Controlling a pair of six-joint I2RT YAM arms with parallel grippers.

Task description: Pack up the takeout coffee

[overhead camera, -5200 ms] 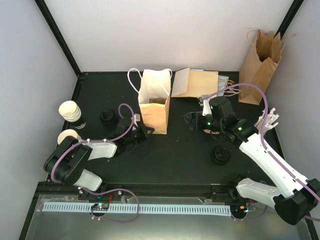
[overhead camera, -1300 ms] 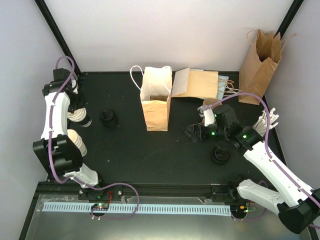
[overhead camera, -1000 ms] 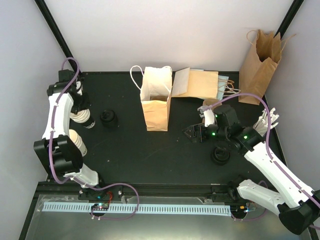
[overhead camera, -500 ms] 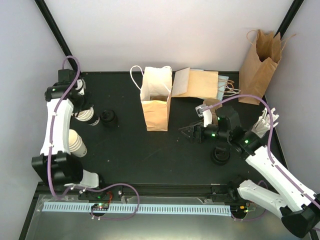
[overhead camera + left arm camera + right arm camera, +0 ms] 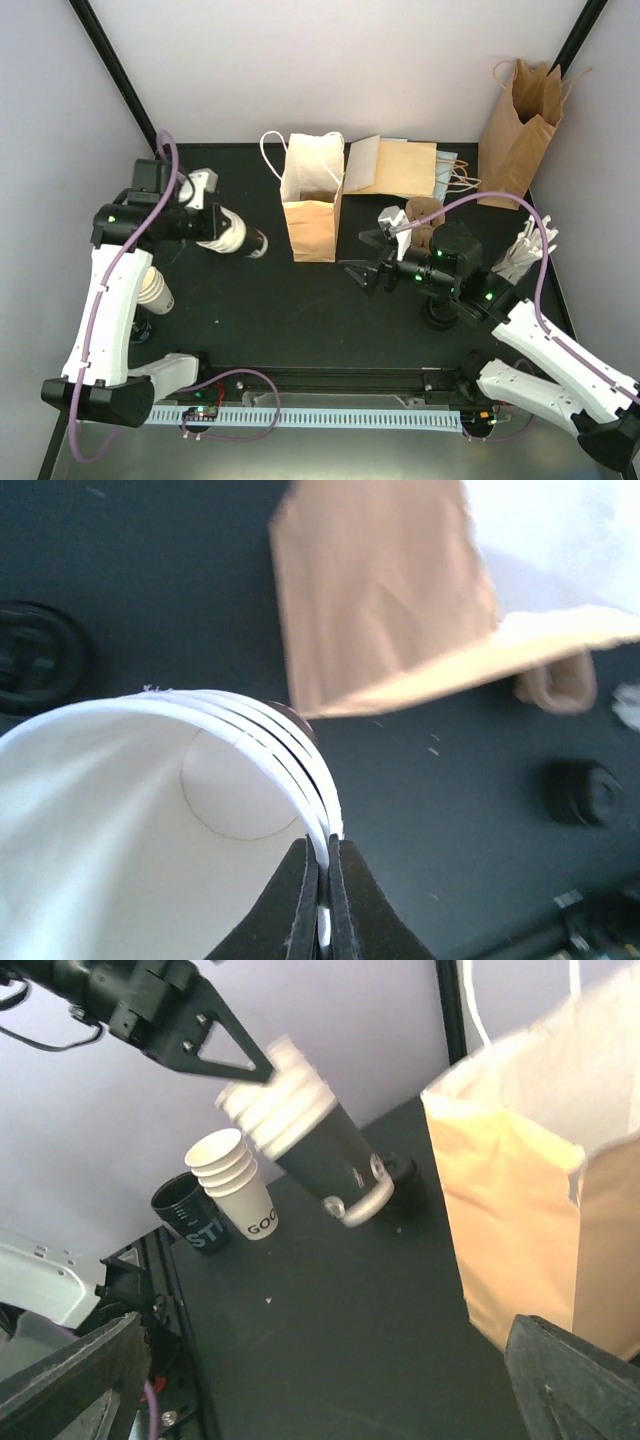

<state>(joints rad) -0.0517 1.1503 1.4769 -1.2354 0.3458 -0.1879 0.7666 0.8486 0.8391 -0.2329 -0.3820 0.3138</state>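
Toward the table's (image 5: 300, 310) left edge, the left gripper (image 5: 322, 870) pinches the rim of the nested cup stack (image 5: 232, 236), held tilted sideways in the air. The right gripper (image 5: 362, 268) stands wide open. With a rim-only grip, the tilted cups may slide apart.

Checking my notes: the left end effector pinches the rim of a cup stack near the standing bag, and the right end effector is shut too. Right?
No: the right end effector is open, fingers spread wide in the right wrist view. The left end effector does pinch the rim of the cup stack near the standing bag.
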